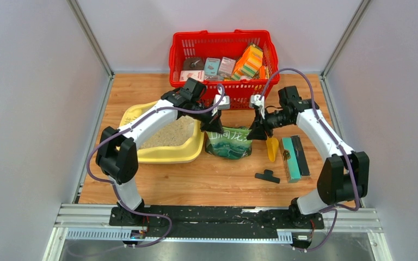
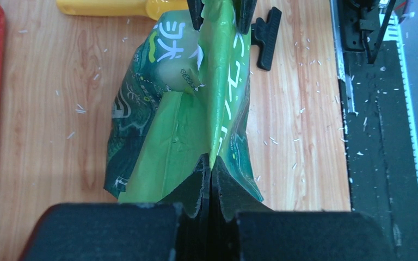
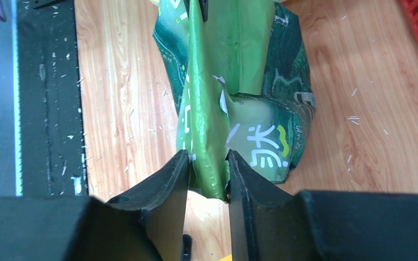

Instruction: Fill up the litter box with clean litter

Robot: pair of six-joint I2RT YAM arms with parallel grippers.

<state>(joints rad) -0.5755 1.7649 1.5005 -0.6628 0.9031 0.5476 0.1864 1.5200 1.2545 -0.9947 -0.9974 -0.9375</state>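
The pale-yellow litter box [image 1: 166, 156] lies at the table's left and holds a heap of beige clean litter [image 1: 168, 134]. A green bag [image 1: 228, 143] with white characters stands just right of it. My left gripper [image 1: 213, 123] is shut on the bag's top edge at its left end, which shows in the left wrist view [image 2: 211, 163]. My right gripper [image 1: 257, 130] is closing on the same top edge at its right end [image 3: 209, 159], with the folded edge filling the gap between its fingers. The bag [image 2: 168, 125] [image 3: 250, 65] hangs between both grippers, its bottom on the wood.
A red mesh basket [image 1: 223, 41] with several packets stands at the back. A yellow-orange scoop [image 1: 272, 148], a black clip [image 1: 266, 175] and a teal block [image 1: 290, 159] lie right of the bag. Loose grains are scattered on the wood and the black rail.
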